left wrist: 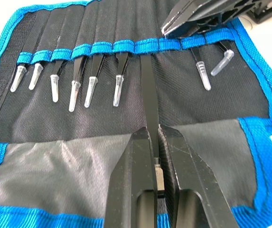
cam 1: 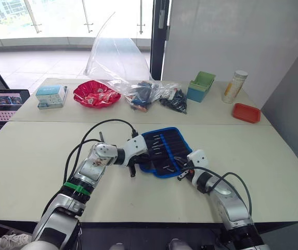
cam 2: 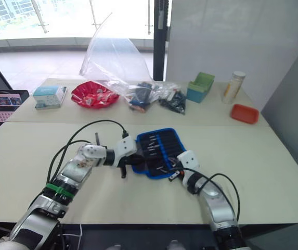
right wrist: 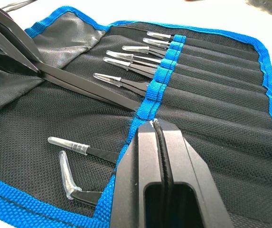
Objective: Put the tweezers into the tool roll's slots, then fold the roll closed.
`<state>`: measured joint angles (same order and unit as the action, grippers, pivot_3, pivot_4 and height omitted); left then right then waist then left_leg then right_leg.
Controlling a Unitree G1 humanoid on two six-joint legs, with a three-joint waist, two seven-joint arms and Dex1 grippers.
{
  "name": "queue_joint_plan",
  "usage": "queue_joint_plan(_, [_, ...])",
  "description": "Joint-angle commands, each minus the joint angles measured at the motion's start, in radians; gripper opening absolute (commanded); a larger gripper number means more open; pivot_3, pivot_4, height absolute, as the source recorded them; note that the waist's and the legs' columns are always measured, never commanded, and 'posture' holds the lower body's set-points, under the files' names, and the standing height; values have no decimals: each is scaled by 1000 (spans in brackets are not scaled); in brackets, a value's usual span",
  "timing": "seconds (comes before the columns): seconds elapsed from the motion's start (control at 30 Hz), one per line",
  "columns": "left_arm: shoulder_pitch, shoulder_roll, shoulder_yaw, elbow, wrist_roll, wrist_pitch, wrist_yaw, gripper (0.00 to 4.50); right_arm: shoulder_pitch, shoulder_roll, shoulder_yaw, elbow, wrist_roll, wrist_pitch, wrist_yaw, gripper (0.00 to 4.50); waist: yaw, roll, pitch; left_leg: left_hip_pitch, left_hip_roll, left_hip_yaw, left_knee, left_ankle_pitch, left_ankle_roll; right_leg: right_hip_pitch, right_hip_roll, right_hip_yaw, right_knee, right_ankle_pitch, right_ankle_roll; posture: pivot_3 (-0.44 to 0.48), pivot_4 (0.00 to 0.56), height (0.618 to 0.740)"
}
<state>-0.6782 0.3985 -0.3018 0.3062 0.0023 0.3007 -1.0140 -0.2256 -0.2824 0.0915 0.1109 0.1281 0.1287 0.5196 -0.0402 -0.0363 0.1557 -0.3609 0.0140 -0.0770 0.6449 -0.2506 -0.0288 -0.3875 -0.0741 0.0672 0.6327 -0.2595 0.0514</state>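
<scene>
The left claw [left wrist: 154,156] is pinching one slim black tweezer [left wrist: 147,90], whose long axis is running straight ahead of the fingertips into a slot under the blue band [left wrist: 126,46]. The right claw [right wrist: 155,129], pressed together, is bearing on that band just beside it. The tool roll [cam 1: 164,151] is lying open on the table [cam 1: 29,156], other tweezers already seated with clear-capped tips showing.

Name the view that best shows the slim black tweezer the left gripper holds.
Left wrist view: the slim black tweezer runs from the shut left gripper into the blue-edged slot band. Right wrist view shows it slanting; the eye views barely resolve it.
</scene>
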Motion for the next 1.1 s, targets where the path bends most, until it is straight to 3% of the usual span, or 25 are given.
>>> queue_joint_plan(0.03, [-33, -27, -18, 2, 0, -21, -7, 65, 32, 2, 30, 56, -27, 26, 5, 0, 0, 0, 0, 0, 0, 0, 0, 0, 0, 0, 0, 0, 0, 0, 0, 0, 150, 738])
queue_joint_plan(0.3, [-93, -91, -30, 51, -10, -33, -27, 65, 32, 4, 32, 59, -32, 26, 0, 0, 0, 0, 0, 0, 0, 0, 0, 0, 0, 0, 0, 0, 0, 0, 0, 0, 150, 738])
queue_joint_plan(0.77, [-206, -246, -55, 333, 80, -193, 68, 65, 19, 3, 20, 63, -28, 13, -6, 0, 2, 0, 0, -1, -1, 0, 1, 0, 0, 0, 0, 0, 0, 0, 0, 0, 150, 738])
queue_joint_plan(1.1, [-210, -316, -27, 451, 93, -279, 136, 65, 24, 9, 18, 54, -29, 10, -15, 0, 15, 0, 0, -1, -1, 0, 2, 0, 0, 0, -1, 0, -1, 1, 2, 0, 150, 738])
